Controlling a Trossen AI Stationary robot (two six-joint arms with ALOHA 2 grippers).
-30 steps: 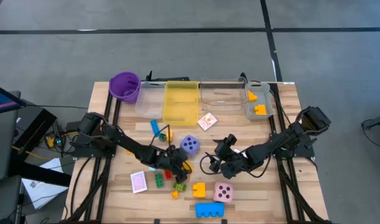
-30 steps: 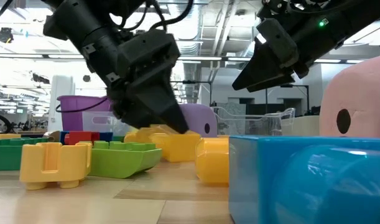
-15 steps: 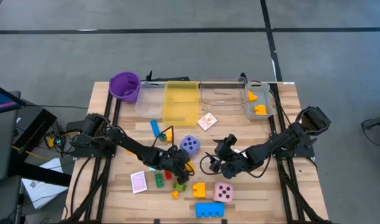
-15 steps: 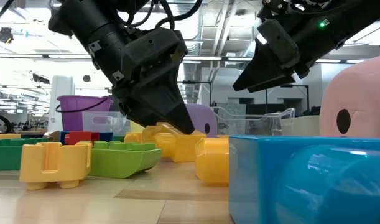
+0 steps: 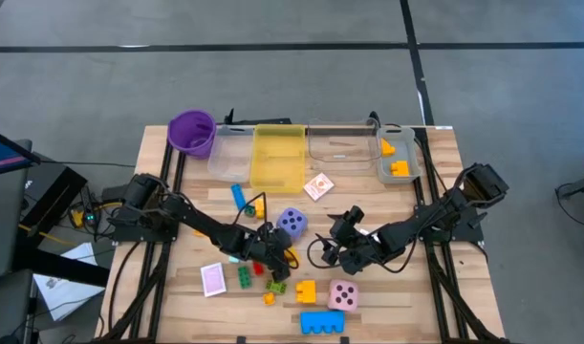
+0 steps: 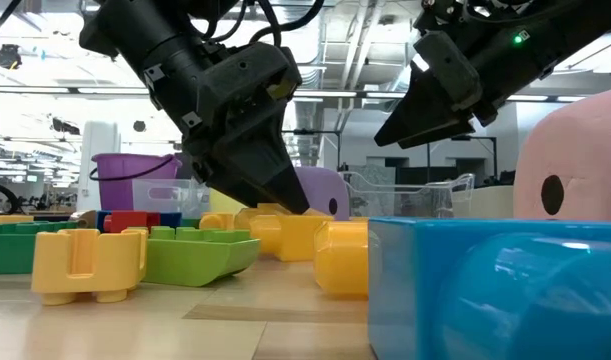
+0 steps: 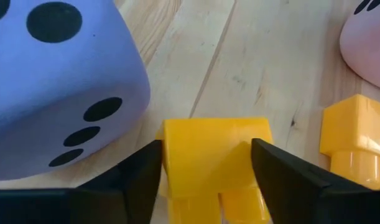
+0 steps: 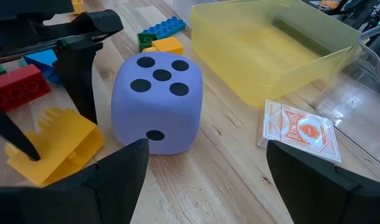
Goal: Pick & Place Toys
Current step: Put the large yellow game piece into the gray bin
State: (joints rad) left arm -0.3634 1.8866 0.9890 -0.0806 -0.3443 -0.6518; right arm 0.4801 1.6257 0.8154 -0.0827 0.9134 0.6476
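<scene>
Your left gripper (image 7: pixel 202 168) sits low over the cluster of toys in the middle of the wooden table (image 5: pixel 435 201), its two dark fingers (image 7: pixel 137 177) straddling a small yellow plastic building brick (image 7: pixel 211 155); the jaws look narrowed onto the brick's two flat sides, seemingly touching, but you cannot be sure of a firm grip, and the brick appears to rest on the boards. The brick lies just near of the purple foam die with black pips (image 5: pixel 292 224), close enough that one finger sits between brick and die. Expect the brick to be light, rigid and smooth-sided: it will not give under pressure, so a modest squeeze should do, yet the glossy plastic may slip or pivot if you catch only an edge. Take it across the plain flat faces, centred, not on the studded end. The die, by contrast, looks soft and bulky; it should compress and wants a wide span across opposite faces. Your right gripper (image 5: pixel 332 247) hangs above the table to the right of the die, jaws spread wide and empty, with the pink foam die (image 5: pixel 342 295) near of it. The translucent yellow plastic bin (image 5: pixel 277 158) and the red-and-white patterned playing card (image 5: pixel 318 185) lie farther back.
</scene>
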